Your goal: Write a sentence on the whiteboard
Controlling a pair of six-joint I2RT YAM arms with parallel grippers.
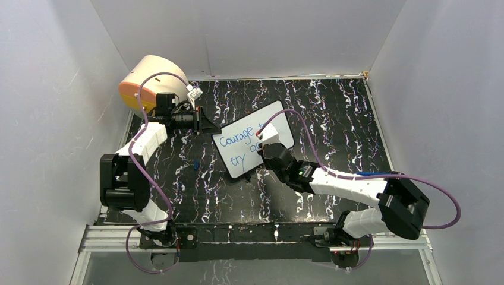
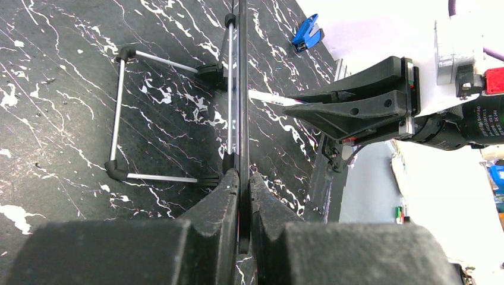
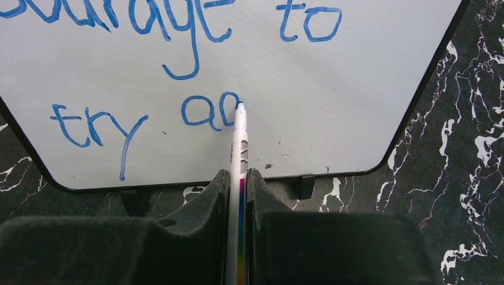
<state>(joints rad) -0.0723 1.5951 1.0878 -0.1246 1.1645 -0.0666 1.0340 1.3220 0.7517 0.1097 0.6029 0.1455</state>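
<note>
The whiteboard [image 1: 274, 119] stands tilted on a wire stand [image 2: 122, 113] in the middle of the black marbled table. My left gripper [image 1: 209, 128] is shut on its left edge; the left wrist view shows the board edge-on [image 2: 242, 89] between the pads [image 2: 229, 190]. My right gripper [image 3: 238, 178] is shut on a white marker [image 3: 240, 142], whose blue tip touches the board face [image 3: 333, 89]. The sentence [image 3: 178, 35] in blue reads "Courage to" and below it "try a" plus a part-drawn letter at the tip. From above, my right gripper [image 1: 265, 142] covers part of the sentence [image 1: 238, 139].
A cream-and-orange drum [image 1: 151, 80] stands at the back left, close behind my left wrist. A small blue cap [image 1: 195, 164] lies on the table left of the board, also in the left wrist view [image 2: 307, 37]. White walls enclose the table on three sides.
</note>
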